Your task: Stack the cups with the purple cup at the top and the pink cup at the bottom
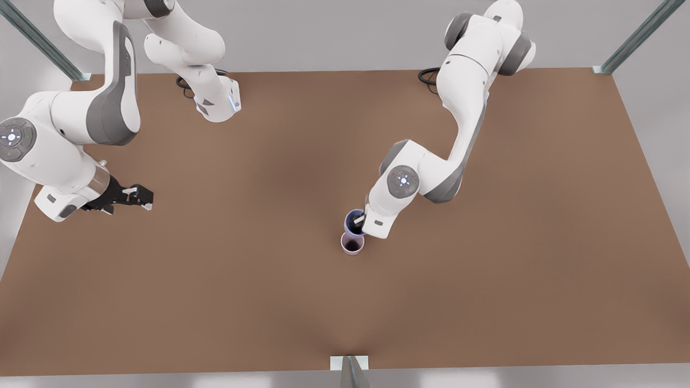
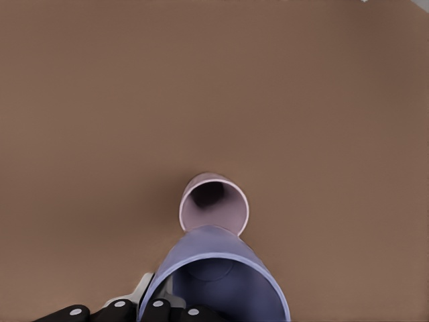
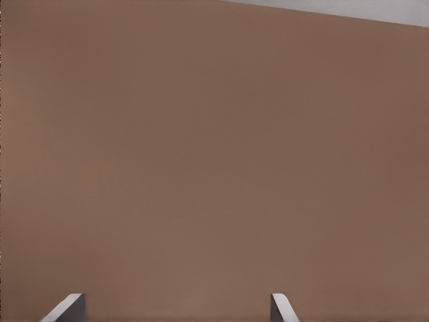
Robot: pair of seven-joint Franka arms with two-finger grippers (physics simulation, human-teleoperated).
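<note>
The broad brown matte tabletop (image 1: 485, 280) carries everything here. Over it, at the front view's right, the left arm reaches down to the middle of the table, and its left gripper (image 1: 360, 220) is closed on the rim of the purple cup (image 1: 353, 221), a small tapered handleless cup of bluish periwinkle with a dark blue inside; one finger sits inside the mouth, the other outside the wall. The cup hangs tilted from the gripper, its mouth turned toward the wrist camera, raised off the table as far as I can judge.

Just beyond the held cup's base, seen from that wrist, stands the pink cup (image 2: 213, 204), a small plain tapered cup of pale dusty pink-mauve with a darker inside, upright on the table with its mouth open. The purple cup's base overlaps its near rim in the wrist view, so the two are close, not yet nested.

The right gripper (image 1: 141, 196), on the arm at the front view's left, waits well apart from both cups, its fingers spread wide over bare table (image 3: 201, 168).

The risk, I think, lies in the tilt and the offset: lowered like this, the purple base could catch the pink rim and tip or shove that light cup aside. A one-wall rim grip may also let the cup swing on release.
</note>
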